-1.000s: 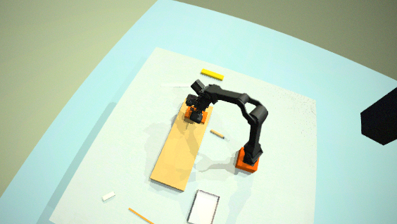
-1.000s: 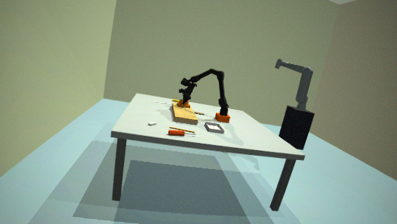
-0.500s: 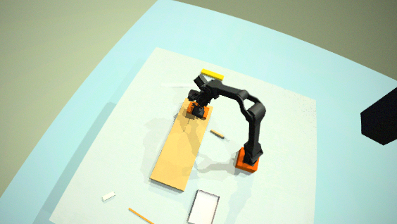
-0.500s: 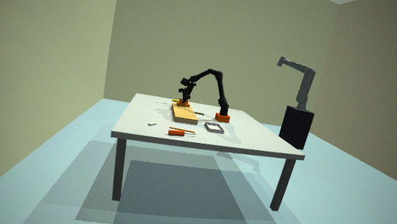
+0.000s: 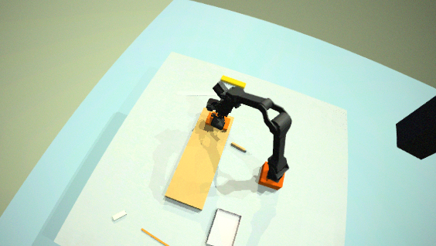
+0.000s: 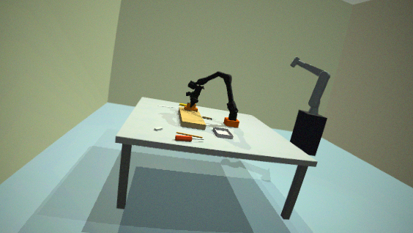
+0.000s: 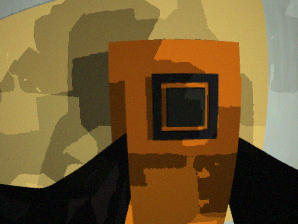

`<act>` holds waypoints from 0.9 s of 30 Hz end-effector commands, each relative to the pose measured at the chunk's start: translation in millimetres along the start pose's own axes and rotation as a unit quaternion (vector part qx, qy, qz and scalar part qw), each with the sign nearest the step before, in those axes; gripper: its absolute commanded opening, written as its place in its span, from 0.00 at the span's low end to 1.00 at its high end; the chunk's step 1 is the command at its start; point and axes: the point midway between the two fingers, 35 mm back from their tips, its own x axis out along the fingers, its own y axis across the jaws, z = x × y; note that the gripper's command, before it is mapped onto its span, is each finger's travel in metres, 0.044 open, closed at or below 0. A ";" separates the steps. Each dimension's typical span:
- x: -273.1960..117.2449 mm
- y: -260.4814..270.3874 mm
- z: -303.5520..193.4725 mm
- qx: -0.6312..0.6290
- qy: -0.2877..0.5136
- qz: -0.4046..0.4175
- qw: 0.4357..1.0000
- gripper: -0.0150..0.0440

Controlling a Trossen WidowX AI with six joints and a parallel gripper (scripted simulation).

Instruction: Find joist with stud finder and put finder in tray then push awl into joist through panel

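Note:
The orange stud finder (image 5: 209,118) (image 6: 187,108) (image 7: 225,60) is at the far end of the tan floor panel (image 5: 191,166) (image 6: 192,119) (image 7: 20,112). Its square window looks dark in the wrist view. My gripper (image 5: 218,123) (image 6: 192,105) (image 7: 177,137) is shut on it, a black finger on each side. Whether its base touches the panel is hard to tell. A short tan-handled tool, apparently the awl (image 5: 238,147) (image 6: 207,118), lies right of the panel. The tray (image 5: 229,212) (image 6: 223,137) holds nothing visible. The joist is hidden; I see no hole in the visible panel.
A yellow bar (image 5: 233,81) (image 6: 181,105) lies beyond the panel's far end. A white block (image 5: 119,216) (image 6: 158,129), a thin orange stick (image 5: 154,237) (image 6: 189,135) and a red-handled screwdriver (image 6: 183,138) lie toward the near side. A second, grey arm (image 6: 319,88) stands beside the table.

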 end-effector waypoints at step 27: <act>-88.0 23.2 38.6 -0.035 -0.006 0.001 0.999 0.25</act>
